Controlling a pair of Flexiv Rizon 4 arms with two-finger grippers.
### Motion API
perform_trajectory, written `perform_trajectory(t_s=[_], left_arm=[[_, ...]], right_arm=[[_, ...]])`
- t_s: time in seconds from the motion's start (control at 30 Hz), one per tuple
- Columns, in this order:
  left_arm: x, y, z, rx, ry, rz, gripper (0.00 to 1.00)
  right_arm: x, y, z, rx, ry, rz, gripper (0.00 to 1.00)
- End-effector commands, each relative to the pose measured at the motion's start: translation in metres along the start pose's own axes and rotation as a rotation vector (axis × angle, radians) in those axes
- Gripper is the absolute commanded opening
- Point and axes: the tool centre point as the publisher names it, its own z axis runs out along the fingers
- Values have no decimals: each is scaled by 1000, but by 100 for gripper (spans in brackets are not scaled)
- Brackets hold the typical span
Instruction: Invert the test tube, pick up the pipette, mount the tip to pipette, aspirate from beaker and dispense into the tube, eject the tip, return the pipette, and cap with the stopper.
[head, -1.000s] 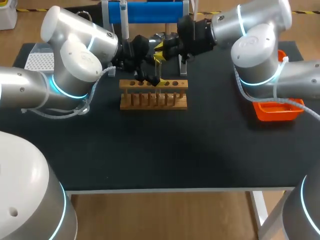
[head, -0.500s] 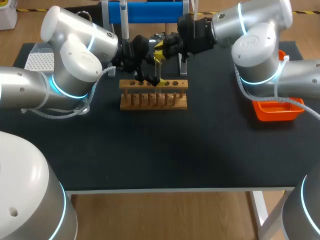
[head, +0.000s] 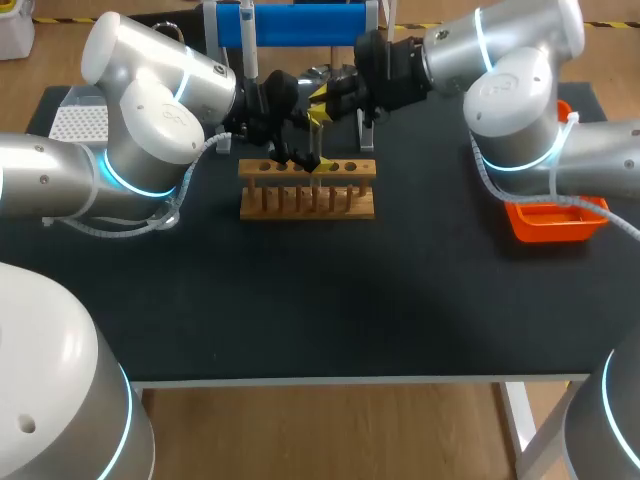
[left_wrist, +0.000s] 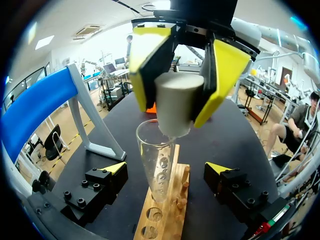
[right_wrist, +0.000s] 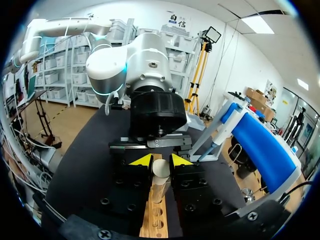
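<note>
A clear test tube (left_wrist: 154, 150) stands upright in the wooden rack (left_wrist: 165, 205), mouth up. My right gripper (left_wrist: 174, 114) hangs over it, shut on a grey stopper (left_wrist: 172, 100) whose narrow end sits at the tube's mouth. In its own view the stopper (right_wrist: 160, 168) shows between the yellow tips, with the tube (right_wrist: 157, 189) below. My left gripper (left_wrist: 167, 169) is open, one finger on each side of the tube and clear of the glass. From the head view both grippers, left (head: 300, 158) and right (head: 320, 112), meet above the rack (head: 306, 192). The pipette (head: 247, 40) hangs on the blue stand (head: 300, 22).
An orange tray (head: 556, 218) sits at the table's right edge under my right arm. A white tip box (head: 78, 122) is at the back left, partly behind my left arm. The blue stand's foot (left_wrist: 102, 135) is close beside my left gripper.
</note>
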Motion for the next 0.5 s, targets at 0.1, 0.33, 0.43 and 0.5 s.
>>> perform_trajectory(t_s=[0.1, 0.33, 0.43, 0.5], left_arm=[[0, 0, 0, 0, 1, 0, 100], [0, 0, 0, 0, 1, 0, 100], [0, 0, 0, 0, 1, 0, 100], [0, 0, 0, 0, 1, 0, 100]], right_arm=[[0, -3, 3, 1, 1, 1, 0], [-2, -1, 4, -6, -2, -2, 0], [-3, 1, 3, -8, -4, -5, 0], [-3, 2, 3, -9, -5, -7, 0]])
